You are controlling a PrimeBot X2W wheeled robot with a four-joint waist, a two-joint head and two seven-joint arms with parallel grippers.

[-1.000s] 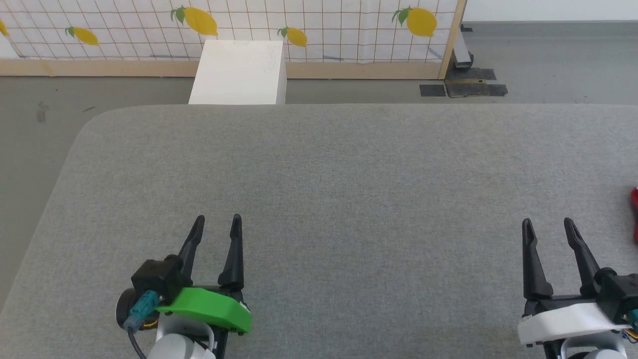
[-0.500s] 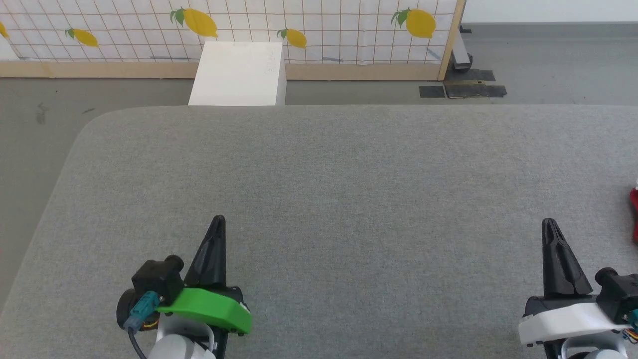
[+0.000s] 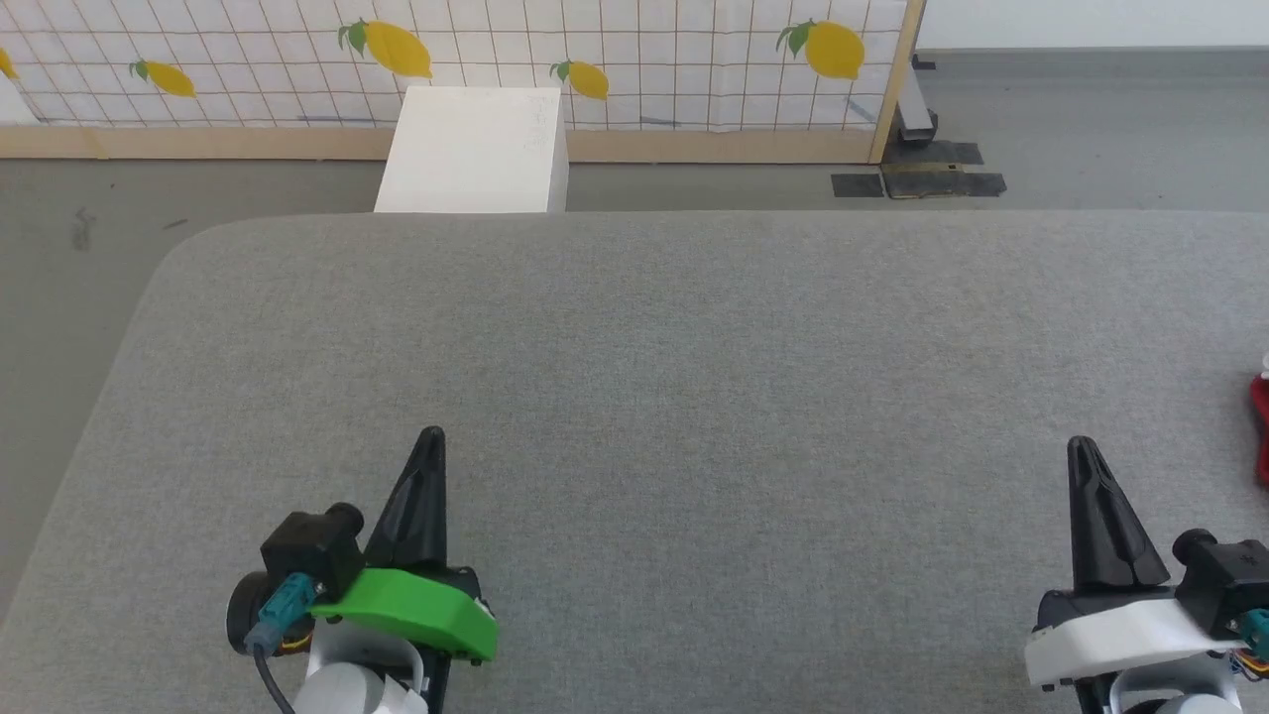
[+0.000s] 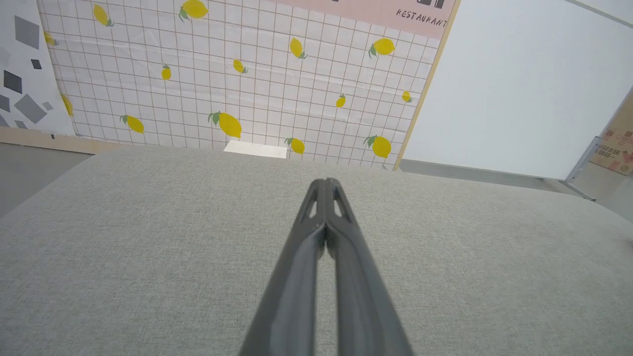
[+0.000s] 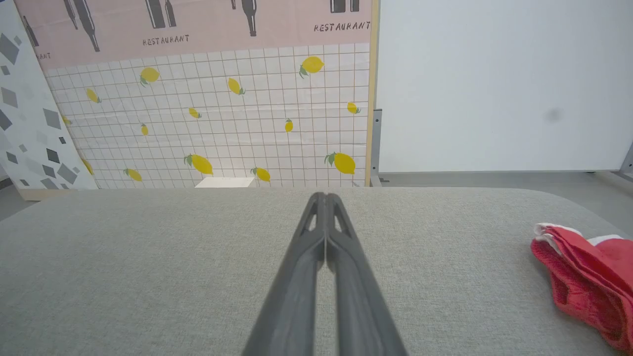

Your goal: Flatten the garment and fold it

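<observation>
Both my claws are pressed together and hold nothing. My left gripper [image 3: 432, 438] hovers well above the grey padded table [image 3: 634, 337] at the near left. My right gripper [image 3: 1081, 446] does the same at the near right, fingers pointing away from me toward the lemon-print screen [image 3: 644, 59] and the white box [image 3: 476, 149] beyond the table's far edge. The garment [image 5: 586, 277] lies in a crumpled red heap with a bit of white trim showing. It sits off to the right of my right claw, near it but clearly apart, and from my head it is only a red sliver at the picture's right edge. I judge the task not yet begun, since the cloth is bunched and nothing is flattened or folded. The step in hand is the reach for the cloth. That calls for parting my right fingers and swinging them rightward, probably with a turn at my waist. Then I should pinch an edge of the heap and bring it to the bare middle, where both claws can spread it.
</observation>
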